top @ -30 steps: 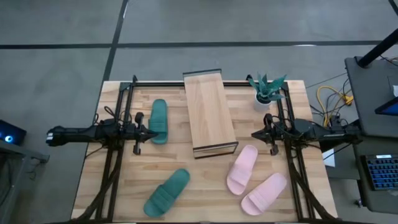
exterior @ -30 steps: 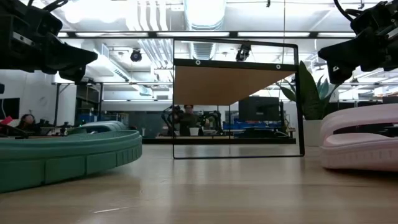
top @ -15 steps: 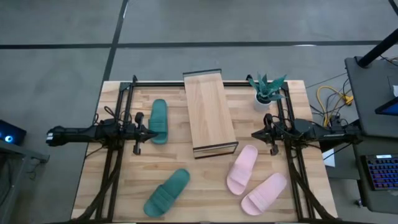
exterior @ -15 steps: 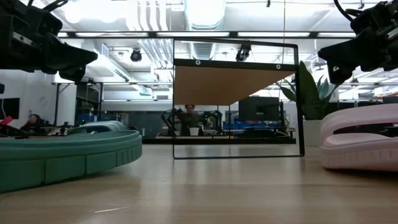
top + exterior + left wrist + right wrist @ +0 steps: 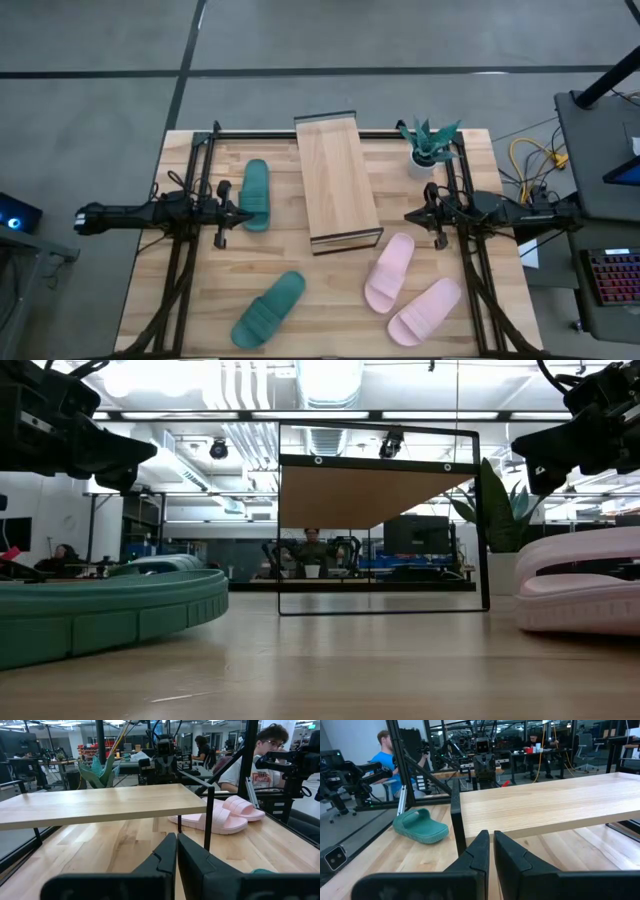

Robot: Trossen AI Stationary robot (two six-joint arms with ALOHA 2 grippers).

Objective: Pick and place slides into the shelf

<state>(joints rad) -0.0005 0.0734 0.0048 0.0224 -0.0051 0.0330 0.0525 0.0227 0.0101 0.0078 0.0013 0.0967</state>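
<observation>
The shelf (image 5: 337, 182), a light-wood plank on a thin black wire frame, stands mid-table. One teal slide (image 5: 256, 194) lies flat left of it and another (image 5: 269, 309) near the front edge. Two pink slides (image 5: 389, 272) (image 5: 425, 311) lie flat at the front right. My left gripper (image 5: 247, 215) hovers shut just beside the far teal slide, pointing level at the shelf (image 5: 100, 805). My right gripper (image 5: 408, 216) hovers shut right of the shelf (image 5: 555, 802), pointing level at it.
A small potted plant (image 5: 430, 145) stands at the far right corner. Black arm frames (image 5: 190, 250) (image 5: 470, 250) run along both table sides. Bare tabletop lies between the front slides. People sit at desks in the room beyond.
</observation>
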